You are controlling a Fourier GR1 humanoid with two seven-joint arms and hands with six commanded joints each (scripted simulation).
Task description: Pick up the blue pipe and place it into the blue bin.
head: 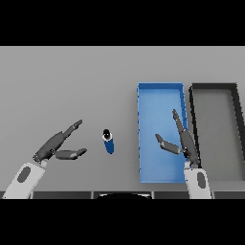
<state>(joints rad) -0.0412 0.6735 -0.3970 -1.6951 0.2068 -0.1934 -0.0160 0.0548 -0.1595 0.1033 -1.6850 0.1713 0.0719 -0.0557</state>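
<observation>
You have the whole job still ahead of you: the blue pipe point(109, 141) stands on the grey worktop point(67, 81), untouched, just left of the blue bin point(161, 91) and clear of its wall, and nothing lies in the bin. Your left hand point(56, 146) sits to the pipe's left with its fingers straight and thumb spread, holding nothing, the thumb tip near the pipe but not touching it. Your right hand point(184, 141) hangs over the right side of the blue bin, fingers likewise straight and thumb out, also carrying nothing. What is left, then, is the reach, the grip, the lift, the carry across the bin's left wall, and the release. As for the things themselves, the pipe is a short, stubby tube of smooth blue, with a white collar and a black end piece at its top; being round, it would likely roll if you tipped it over. The blue bin is a shallow rectangular tray with thin upright walls and a flat floor. Beside it on the right, close alongside, lies a dark bin point(213, 87) of the same form with a grey floor; the worktop is flat, matt and featureless.
</observation>
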